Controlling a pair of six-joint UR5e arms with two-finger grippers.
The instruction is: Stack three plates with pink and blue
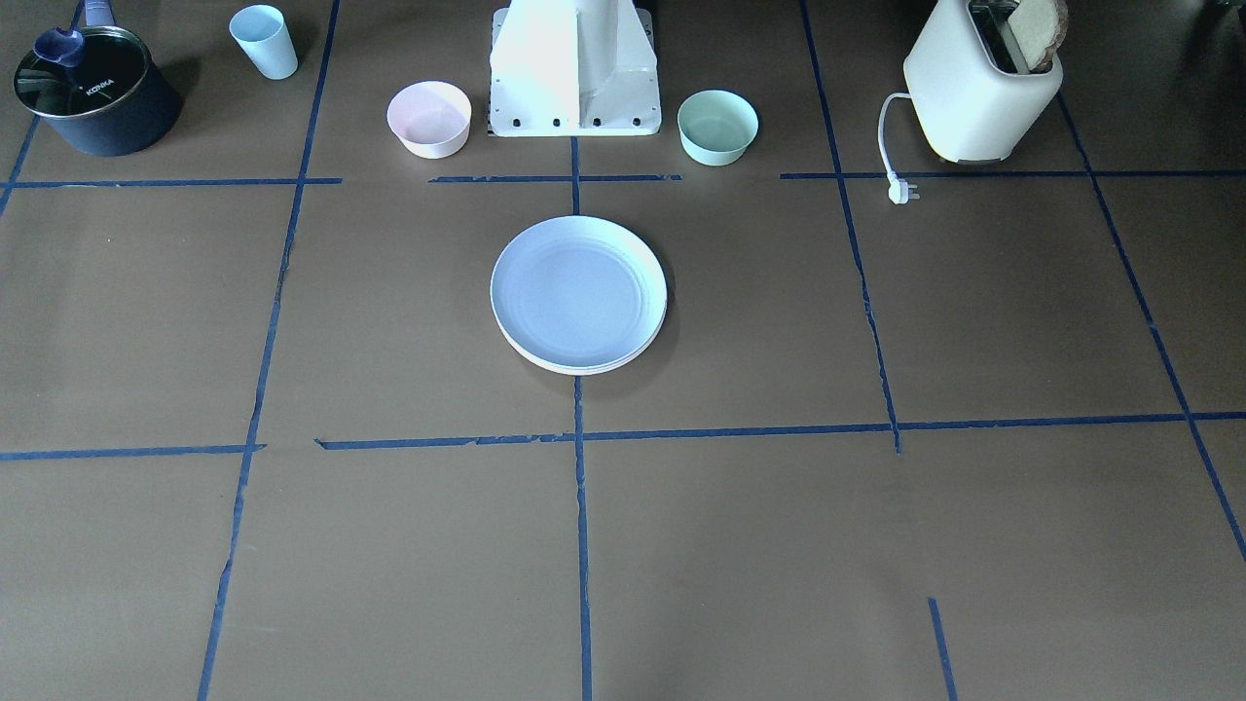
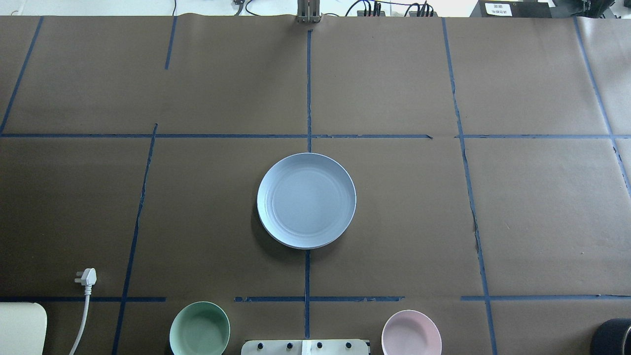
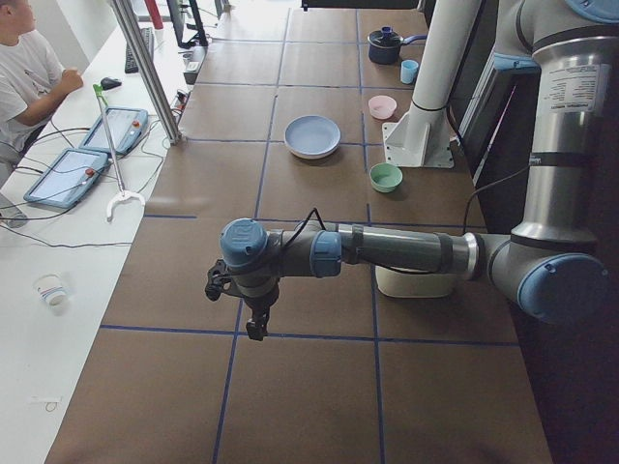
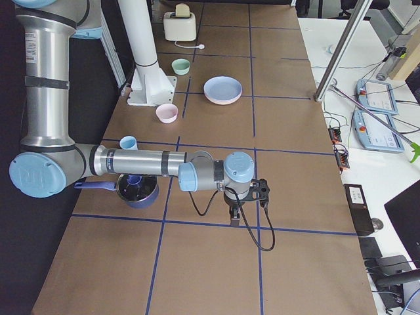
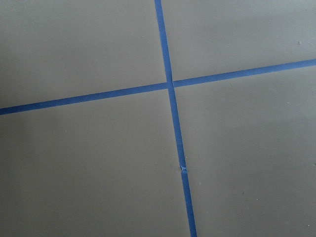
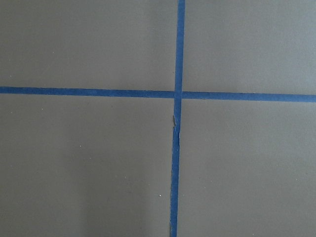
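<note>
The plates (image 1: 578, 292) are stacked at ctr of the table (image 1: 292, 321), w/ the light blue one on top; pale rims are seen beneath. The left gripper (image 3: 256, 327) and right gripper (image 4: 234, 215) are held over tape crossings (image 5: 169, 85), well apart from the stack; whether clenched or released cannot be told.

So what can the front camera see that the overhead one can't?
Only the front-facing view shows the blue cup and the bread in the toaster. Only the overhead view shows cables past the table's far edge. Both show the stacked plates, blue on top, the green bowl, the pink bowl and the white plug.
</note>
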